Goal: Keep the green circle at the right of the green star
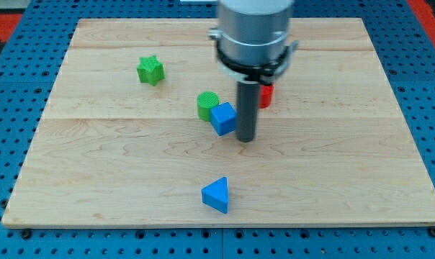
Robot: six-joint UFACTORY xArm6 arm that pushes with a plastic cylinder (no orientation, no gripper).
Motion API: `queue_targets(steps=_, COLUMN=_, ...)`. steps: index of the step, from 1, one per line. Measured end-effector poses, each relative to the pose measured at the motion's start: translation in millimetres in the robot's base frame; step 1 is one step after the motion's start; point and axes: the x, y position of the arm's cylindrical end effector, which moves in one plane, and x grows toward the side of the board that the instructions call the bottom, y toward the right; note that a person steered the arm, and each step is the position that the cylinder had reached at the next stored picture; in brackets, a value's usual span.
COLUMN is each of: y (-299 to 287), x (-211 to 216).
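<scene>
The green star [150, 70] sits on the wooden board at the upper left. The green circle [207, 103] stands to the star's right and lower, near the board's middle. A blue cube [223, 118] touches the green circle's lower right side. My tip [245, 138] rests on the board just to the right of the blue cube, close to it or touching it. The rod hides part of a red block [266, 95] behind it.
A blue triangle [217, 195] lies near the view's bottom, below the blue cube. The wooden board [95, 165] lies on a blue perforated table, and its edges show on all sides.
</scene>
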Motion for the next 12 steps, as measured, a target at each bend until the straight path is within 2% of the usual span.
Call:
queue_targets(steps=1, y=15.4, x=-35.1)
queue_targets(steps=3, y=-155.4, x=-40.5)
queue_targets(steps=4, y=-122.4, x=-35.7)
queue_targets(steps=5, y=-95.6, x=-77.5)
queue_targets(steps=6, y=-88.2, x=-86.1)
queue_targets(steps=7, y=-87.8, x=-112.2)
queue_targets(steps=8, y=-86.7, x=-161.5)
queue_targets(steps=9, y=-98.3, x=-192.1)
queue_targets(steps=11, y=-93.3, x=-120.1)
queue_targets(steps=12, y=-100.1, x=-126.6)
